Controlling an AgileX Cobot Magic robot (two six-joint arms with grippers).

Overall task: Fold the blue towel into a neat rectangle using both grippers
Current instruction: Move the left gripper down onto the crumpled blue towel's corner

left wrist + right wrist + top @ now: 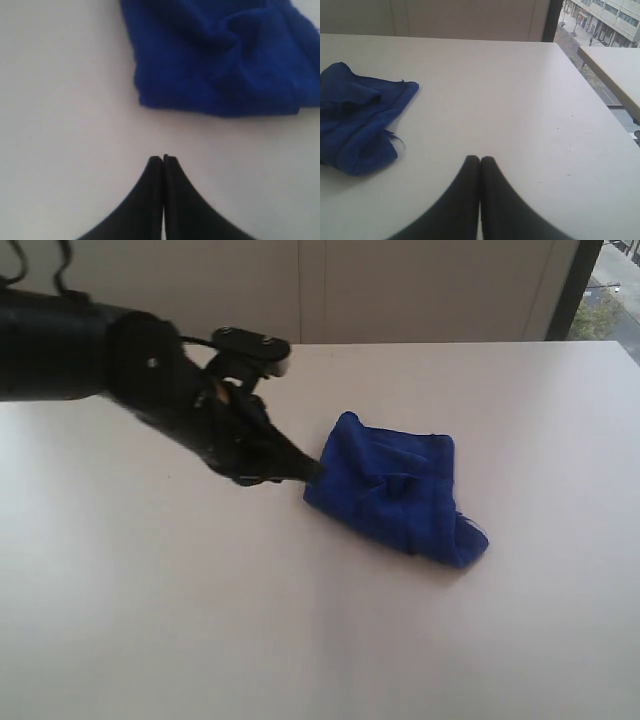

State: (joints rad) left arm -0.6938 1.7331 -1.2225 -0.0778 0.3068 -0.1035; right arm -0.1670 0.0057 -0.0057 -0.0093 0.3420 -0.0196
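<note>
One crumpled royal-blue microfibre towel (pixel 400 495) lies mid-table, bare pale tabletop (pixel 150 620) toward every edge; the black left gripper (pixel 312 472) reaches its rim, contact unclear. Left wrist view: jaws pressed together, near the towel (pixel 220 60). Right wrist view: right gripper (pixel 480 159) closed, well apart from the frame-cut towel (pixel 360 115).

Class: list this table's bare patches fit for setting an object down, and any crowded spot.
Bare table runs in front of the blue towel, behind it toward the wall, and out to its right in the exterior view. Only the towel's left edge is crowded, by the left gripper.
</note>
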